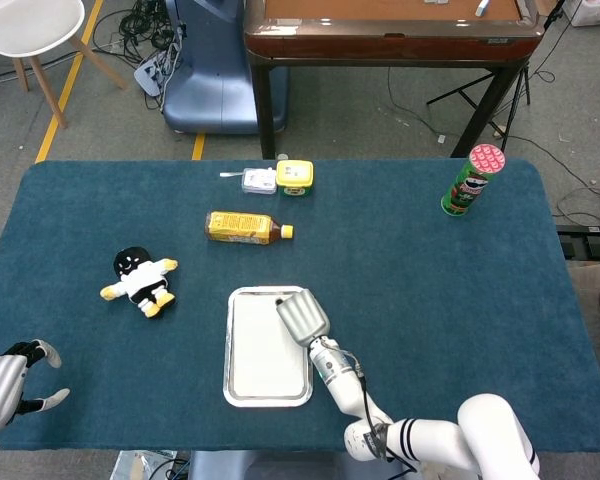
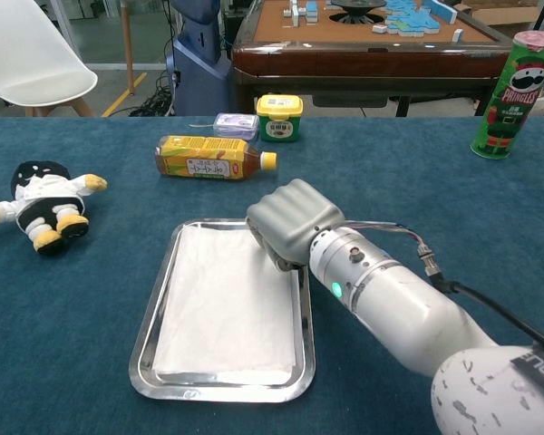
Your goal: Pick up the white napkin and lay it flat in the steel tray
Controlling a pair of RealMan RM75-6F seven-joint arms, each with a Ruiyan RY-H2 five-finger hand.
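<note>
The right hand (image 2: 292, 223) hangs over the tray's (image 2: 154, 313) far right corner, its forearm reaching in from the near right; its fingers are curled into a fist with nothing in them. The left hand (image 1: 10, 381) shows only in the head view, at the table's (image 1: 430, 300) near left corner, fingers apart and holding nothing. The napkin (image 2: 225, 304) lies flat inside the tray, filling most of it, its long axis running near to far like the tray's. Left of the tray lies a doll (image 2: 43, 203) in black and white. Beyond the tray a bottle (image 2: 213, 158) with a yellow label lies on its side, cap to the right; its writing is too small to read. Behind it sit a small clear box (image 2: 235, 124) and a yellow tub (image 2: 280, 117). Far right stands a green can (image 2: 510, 92) marked PRINGLES
</note>
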